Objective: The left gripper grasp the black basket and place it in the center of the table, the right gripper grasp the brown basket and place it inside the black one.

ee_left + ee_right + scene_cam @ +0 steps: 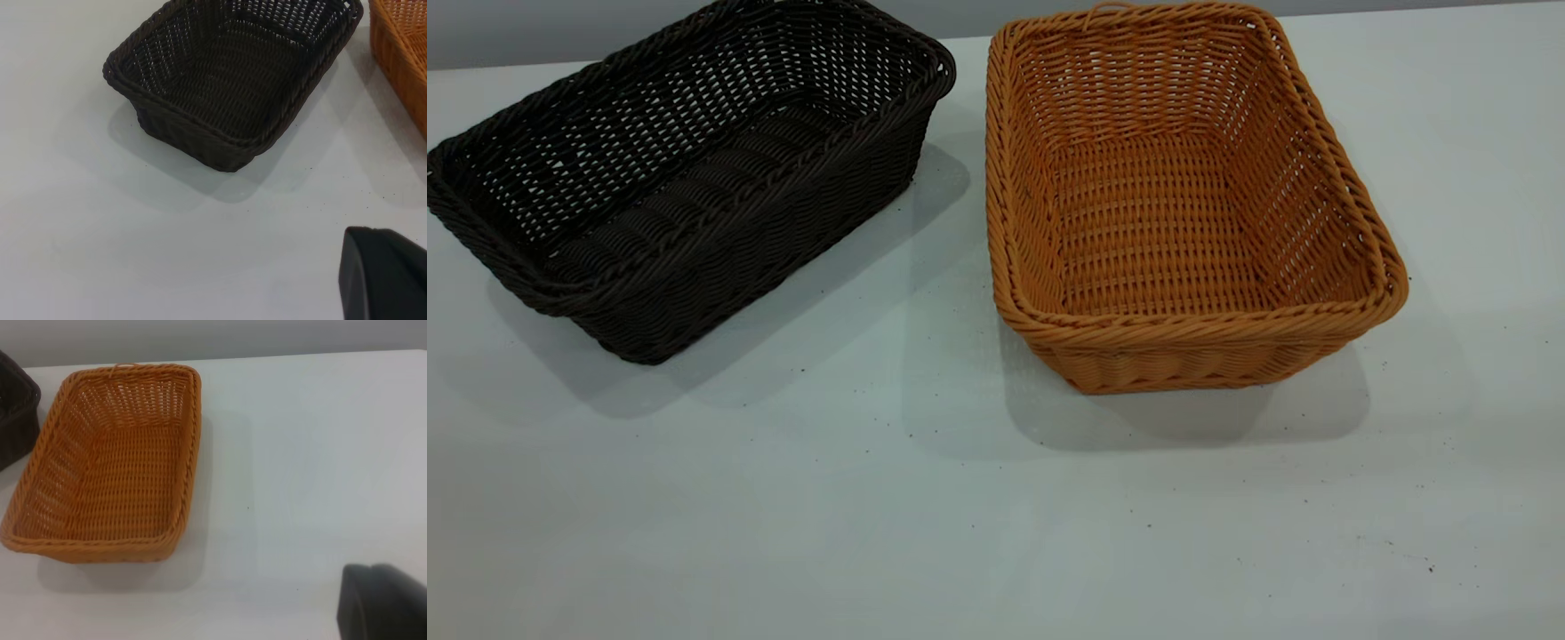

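The black basket [685, 169] stands empty on the white table [925, 533] at the far left, turned at an angle. The brown basket [1183, 204] stands empty to its right, its small loop on the far short end; a narrow gap separates them. Neither gripper shows in the exterior view. In the left wrist view the black basket [233, 80] lies well ahead of my left gripper [383, 277], of which only a dark part shows at the frame corner. In the right wrist view the brown basket [110, 467] lies ahead of my right gripper [383, 603], which is likewise only partly seen.
The table's far edge meets a grey wall [516, 36] just behind the baskets. Bare white surface with small dark specks [1430, 567] stretches in front of both baskets. A corner of the black basket [17, 420] shows in the right wrist view.
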`<control>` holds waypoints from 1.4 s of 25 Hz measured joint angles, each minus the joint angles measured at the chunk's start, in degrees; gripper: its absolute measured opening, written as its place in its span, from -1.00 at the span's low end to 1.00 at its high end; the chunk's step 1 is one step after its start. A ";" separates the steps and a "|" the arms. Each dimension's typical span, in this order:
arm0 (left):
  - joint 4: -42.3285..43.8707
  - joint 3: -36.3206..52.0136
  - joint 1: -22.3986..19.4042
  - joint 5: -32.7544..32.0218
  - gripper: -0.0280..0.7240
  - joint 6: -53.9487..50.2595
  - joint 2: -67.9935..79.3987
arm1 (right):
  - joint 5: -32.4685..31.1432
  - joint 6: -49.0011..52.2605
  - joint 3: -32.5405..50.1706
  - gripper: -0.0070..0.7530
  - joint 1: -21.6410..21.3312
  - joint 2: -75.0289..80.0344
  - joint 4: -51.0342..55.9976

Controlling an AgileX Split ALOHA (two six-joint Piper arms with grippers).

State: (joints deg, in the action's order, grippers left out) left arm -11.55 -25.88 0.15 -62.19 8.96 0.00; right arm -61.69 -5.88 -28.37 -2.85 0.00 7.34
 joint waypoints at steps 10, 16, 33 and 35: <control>-0.05 0.00 0.00 0.00 -0.93 0.00 0.00 | 0.06 0.00 0.00 -0.98 0.00 0.00 0.00; -0.24 0.00 0.00 0.10 -0.93 0.00 0.00 | 0.19 0.05 0.00 -0.98 0.00 0.00 -0.68; -14.61 -0.53 0.00 0.01 -0.31 12.53 0.00 | 0.68 -4.12 0.00 -0.25 0.00 0.15 14.66; -14.81 -1.12 0.00 1.14 -0.03 13.55 0.00 | 0.81 -4.87 0.00 -0.02 0.00 1.23 18.33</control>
State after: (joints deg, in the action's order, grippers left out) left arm -26.35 -27.00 0.15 -61.06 22.50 0.00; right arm -60.88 -10.75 -28.37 -2.85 1.23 25.67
